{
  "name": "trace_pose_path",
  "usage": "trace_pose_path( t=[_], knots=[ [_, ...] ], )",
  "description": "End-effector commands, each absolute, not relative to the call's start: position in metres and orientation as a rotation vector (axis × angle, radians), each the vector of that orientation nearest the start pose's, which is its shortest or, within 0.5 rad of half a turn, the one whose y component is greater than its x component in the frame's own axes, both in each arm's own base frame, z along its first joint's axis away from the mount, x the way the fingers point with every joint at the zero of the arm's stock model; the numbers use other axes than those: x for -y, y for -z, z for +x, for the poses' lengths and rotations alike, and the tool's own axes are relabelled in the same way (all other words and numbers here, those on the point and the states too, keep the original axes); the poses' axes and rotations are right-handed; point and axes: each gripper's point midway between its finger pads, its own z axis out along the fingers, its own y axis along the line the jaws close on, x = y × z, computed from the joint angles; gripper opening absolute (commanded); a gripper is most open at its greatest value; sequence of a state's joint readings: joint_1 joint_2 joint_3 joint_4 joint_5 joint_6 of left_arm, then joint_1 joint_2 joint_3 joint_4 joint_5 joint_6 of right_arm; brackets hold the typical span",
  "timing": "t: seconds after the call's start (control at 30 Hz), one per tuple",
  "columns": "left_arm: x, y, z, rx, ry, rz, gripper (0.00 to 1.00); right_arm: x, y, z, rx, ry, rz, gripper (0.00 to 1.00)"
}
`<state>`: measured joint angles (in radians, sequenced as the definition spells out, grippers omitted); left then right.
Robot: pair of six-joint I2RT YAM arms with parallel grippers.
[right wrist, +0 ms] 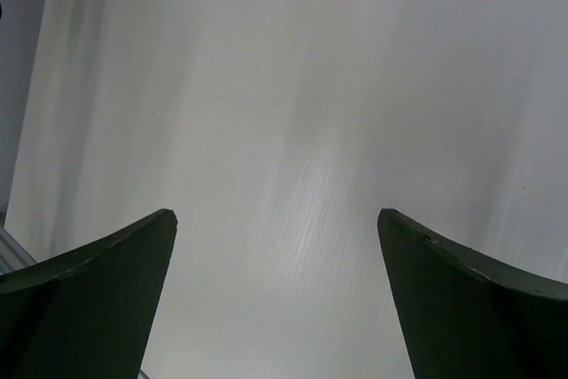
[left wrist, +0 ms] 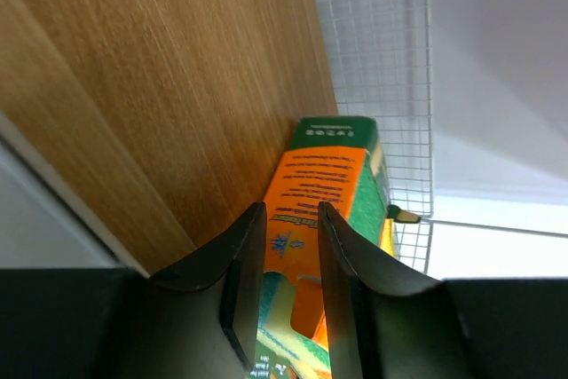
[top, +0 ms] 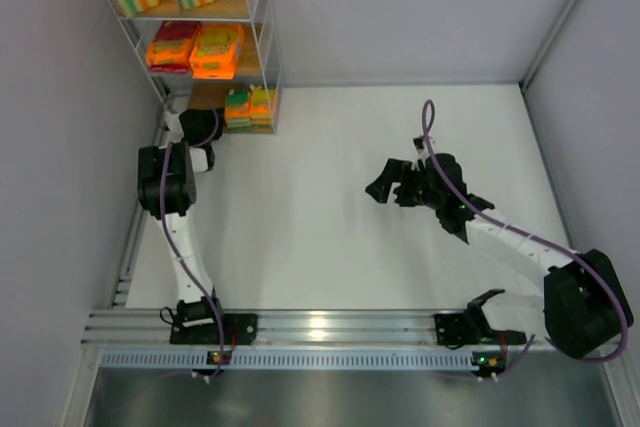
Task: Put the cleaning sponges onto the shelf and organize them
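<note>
Bright, even overhead light fills the top view. The white desk point(top: 350, 197) carries barely any shadow, and a hot glare spot sits on the metal rail point(top: 318, 327) at the near edge. In the left wrist view the left jaws are dark and soft close to the lens, while the wooden board point(left wrist: 160, 86) and the orange sponge pack point(left wrist: 324, 184) look crisp and saturated. The right jaws are near-black silhouettes against streaky sheen on the desk.

Both arms point(top: 185, 257) have white links, black joints, purple cables point(top: 165, 202) — claw fingers point(right wrist: 89, 299) dark, tapered.
</note>
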<state>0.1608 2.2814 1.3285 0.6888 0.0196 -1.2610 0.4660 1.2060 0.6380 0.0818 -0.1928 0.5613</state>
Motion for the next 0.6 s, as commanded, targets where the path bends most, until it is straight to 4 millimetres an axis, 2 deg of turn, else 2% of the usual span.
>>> trace_pose_path(
  t=[0.0, 0.17, 0.3, 0.57],
  knots=[
    [-0.052, -0.091, 0.633, -1.444, 0.823, -1.121, 0.36, -0.216, -0.155, 0.316, -2.092, -0.830, -0.024, 0.99],
    [-0.043, -0.091, 0.644, -1.479, 0.863, -1.048, 0.37, -0.217, -0.153, 0.317, -2.092, -0.832, -0.025, 0.99],
    [-0.047, -0.094, 0.648, -1.467, 0.840, -1.038, 0.37, -0.216, -0.151, 0.316, -2.098, -0.831, -0.027, 0.99],
    [-0.078, -0.109, 0.622, -1.405, 0.729, -1.109, 0.43, -0.217, -0.164, 0.313, -2.056, -0.850, -0.045, 0.99]
  ],
)
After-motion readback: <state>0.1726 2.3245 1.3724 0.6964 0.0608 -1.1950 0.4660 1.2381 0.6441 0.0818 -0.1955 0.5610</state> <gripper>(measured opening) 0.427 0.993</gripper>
